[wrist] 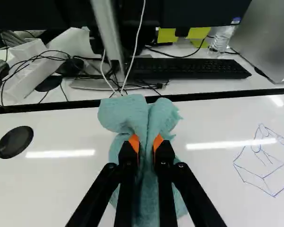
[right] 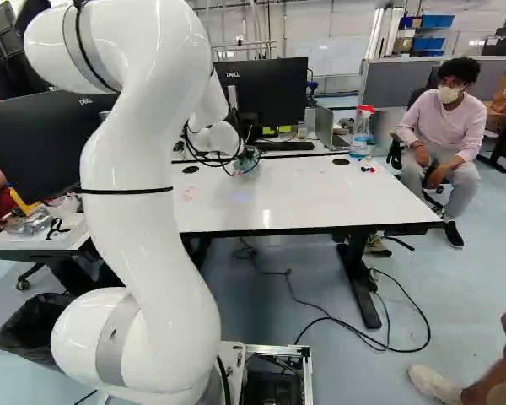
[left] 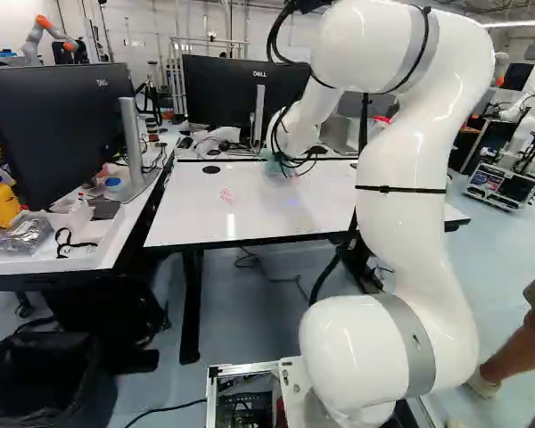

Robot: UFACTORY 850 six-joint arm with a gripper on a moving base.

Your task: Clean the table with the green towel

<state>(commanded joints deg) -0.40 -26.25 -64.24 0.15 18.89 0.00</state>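
Obs.: your orange-padded black jaws pinch the bunched green cloth towel (wrist: 123, 115), presumably so loose folds can rub the blue line drawing (wrist: 263, 178) off the glossy white worktop (wrist: 52, 189).

Table: white and shiny top (right: 304, 211), dark edge, dark legs
Landmark: the right black circle (right: 341, 162), near the back edge
Other black circle (wrist: 14, 142): well left of the landmark
Spray bottle (right: 360, 135): standing just behind and right of the landmark
Little red and black bits (right: 368, 170): just right of the landmark
Blue drawing (wrist: 267, 163): left and in front of the landmark
Red marks (left: 226, 194): farther left, also in front of the landmark
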